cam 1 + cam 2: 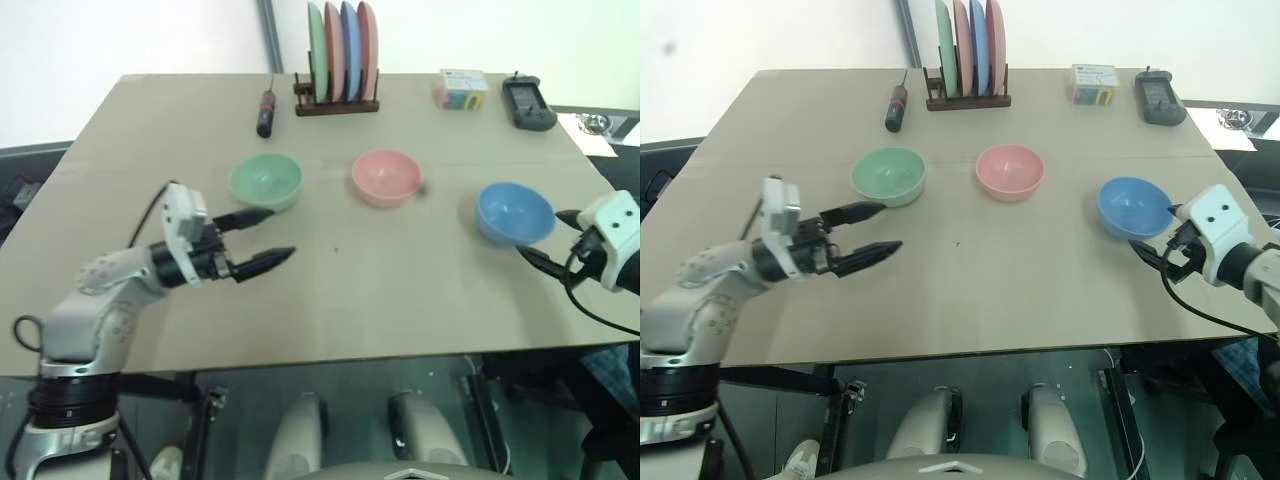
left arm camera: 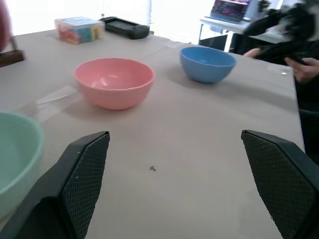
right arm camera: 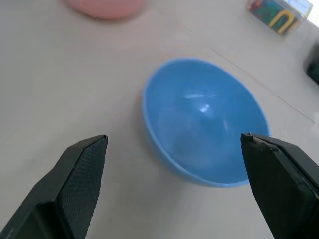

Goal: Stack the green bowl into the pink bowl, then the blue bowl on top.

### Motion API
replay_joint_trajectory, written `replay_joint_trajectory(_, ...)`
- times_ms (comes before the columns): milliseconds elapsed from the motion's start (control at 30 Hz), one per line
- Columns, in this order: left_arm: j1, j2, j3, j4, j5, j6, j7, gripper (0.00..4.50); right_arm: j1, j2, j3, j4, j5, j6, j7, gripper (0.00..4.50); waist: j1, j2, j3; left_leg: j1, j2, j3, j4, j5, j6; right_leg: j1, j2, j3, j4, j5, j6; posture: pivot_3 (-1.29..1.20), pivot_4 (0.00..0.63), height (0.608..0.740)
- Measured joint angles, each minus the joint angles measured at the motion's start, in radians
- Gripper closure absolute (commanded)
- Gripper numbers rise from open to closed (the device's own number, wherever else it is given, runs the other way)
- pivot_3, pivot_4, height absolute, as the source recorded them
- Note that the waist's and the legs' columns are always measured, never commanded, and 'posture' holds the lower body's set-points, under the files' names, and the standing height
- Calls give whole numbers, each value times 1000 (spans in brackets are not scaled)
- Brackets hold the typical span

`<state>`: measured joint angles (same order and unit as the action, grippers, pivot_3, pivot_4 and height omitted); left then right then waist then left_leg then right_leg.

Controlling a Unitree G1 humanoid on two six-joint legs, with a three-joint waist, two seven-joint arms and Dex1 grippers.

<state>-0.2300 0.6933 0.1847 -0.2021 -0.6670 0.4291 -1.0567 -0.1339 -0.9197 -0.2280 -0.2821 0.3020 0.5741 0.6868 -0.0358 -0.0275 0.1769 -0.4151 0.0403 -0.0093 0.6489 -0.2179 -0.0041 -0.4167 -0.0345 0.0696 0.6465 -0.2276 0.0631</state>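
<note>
Separately on the table, green bowl (image 1: 265, 181), pink bowl (image 1: 386, 177) and blue bowl (image 1: 514, 212) sit empty; both grippers' fingers spread apart.

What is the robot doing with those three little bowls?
It is about to stack them, but nothing is stacked yet. The green bowl, the pink bowl and the blue bowl sit apart in a row on the table. The left hand hangs open close to the green bowl. The right hand is open beside the blue bowl. Neither hand holds anything.
</note>
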Motion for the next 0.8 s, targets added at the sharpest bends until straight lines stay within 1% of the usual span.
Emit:
replay_joint_trajectory(33,-2,-28,-15,-7,0,-5,2,0,-52,17,43,36,-23,-9,-5,45,-2,0,0,0,0,0,0,0,0,0,0,0,0,0,0,0,150,740)
replay_joint_trajectory(133,-6,-65,-38,-31,-4,-15,13,0,-192,85,133,91,-59,-34,-18,45,-10,0,0,1,1,0,0,0,0,0,2,1,1,2,4,0,150,740)
replay_joint_trajectory(233,2,-76,-35,-46,-8,-13,32,0,-334,180,249,144,-103,-82,-7,45,-15,1,0,1,1,-1,0,0,0,-1,3,1,3,2,4,0,150,740)
replay_joint_trajectory(300,23,-77,-27,-56,-8,-3,59,0,-444,260,366,236,-165,-159,15,45,-10,1,0,1,1,-1,0,0,0,-2,3,1,5,2,4,0,150,740)
replay_joint_trajectory(367,39,-77,-26,-60,-2,0,81,0,-491,296,416,296,-201,-205,26,45,-4,1,0,0,1,-1,0,0,0,-2,2,1,4,2,3,0,150,740)
replay_joint_trajectory(500,115,-78,14,-101,-13,22,142,0,-649,415,562,534,-334,-380,40,45,-6,0,0,0,1,-1,0,0,0,-2,2,1,4,3,3,0,150,740)
replay_joint_trajectory(567,164,-77,61,-145,-65,28,143,0,-732,484,607,692,-385,-474,39,45,-9,1,1,0,1,-1,0,0,0,-3,2,1,5,3,3,0,150,740)
replay_joint_trajectory(600,208,-70,110,-183,-105,29,128,0,-785,533,624,809,-411,-536,38,275,-9,0,1,0,1,-1,0,0,0,-3,2,1,6,3,3,0,150,740)
replay_joint_trajectory(633,221,-65,124,-191,-116,29,122,0,-799,545,628,841,-417,-551,38,545,-9,0,1,0,1,-1,0,0,0,-3,1,1,6,3,3,0,150,740)
replay_joint_trajectory(700,286,-35,191,-231,-164,34,97,0,-852,580,644,986,-449,-630,39,1062,-7,1,1,0,1,-1,0,0,0,-4,1,1,6,3,3,0,150,740)
replay_joint_trajectory(733,310,-27,224,-246,-184,40,92,0,-869,589,646,1045,-461,-662,41,1568,-3,1,1,-1,0,-2,0,0,0,-4,1,0,7,2,2,0,150,740)
replay_joint_trajectory(767,332,-21,248,-257,-200,43,89,0,-884,599,649,1095,-474,-692,41,1852,-2,1,1,-1,0,-2,0,0,0,-4,0,0,6,2,2,0,150,740)
replay_joint_trajectory(800,367,-9,280,-269,-215,45,83,0,-909,609,653,1169,-497,-741,43,2429,-4,1,2,-1,0,-1,0,0,0,-3,0,0,6,1,-1,0,150,740)
